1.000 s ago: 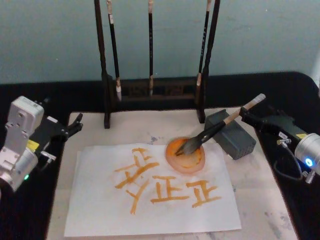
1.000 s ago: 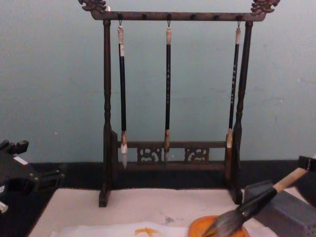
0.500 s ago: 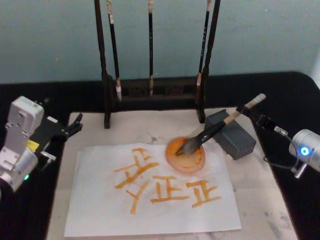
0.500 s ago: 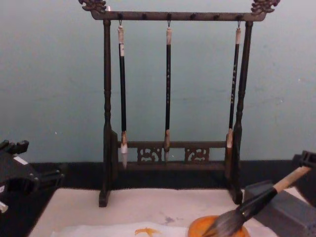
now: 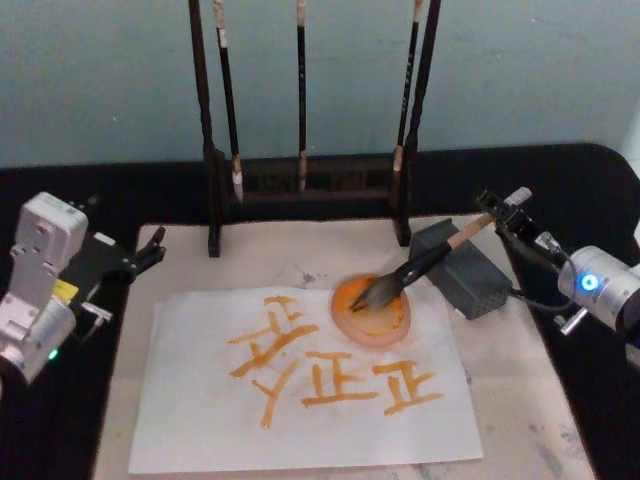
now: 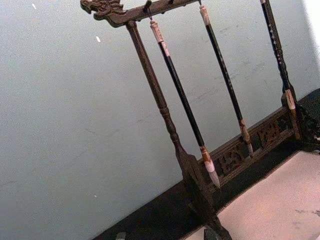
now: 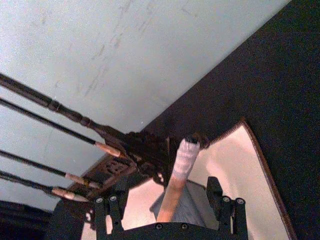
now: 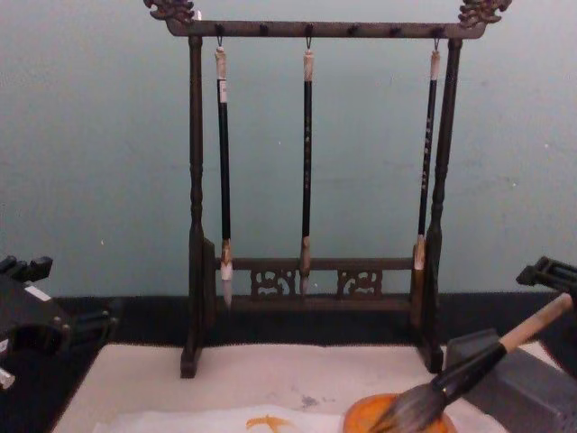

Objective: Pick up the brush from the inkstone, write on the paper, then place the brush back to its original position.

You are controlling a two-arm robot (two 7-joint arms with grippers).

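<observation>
Bristles of the brush (image 5: 420,265) lie in the orange dish (image 5: 345,320) on the paper (image 5: 200,400), handle propped on the grey inkstone (image 5: 472,287). Right tool (image 5: 503,207) straddles the handle's tip, spread wide, gripping nothing. Left tool (image 5: 148,250), fingers apart and empty, hangs at the table's (image 5: 590,180) left edge.

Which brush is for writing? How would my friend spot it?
Find the tall dark rack at the back, then the white paper with orange writing. The brush rests its bushy tip in the orange dish there, its tan handle leaning on a grey block inside the open right pincer; the left pincer sits far left. Unlike the thin black brushes hanging up, it is fat and slanted.
</observation>
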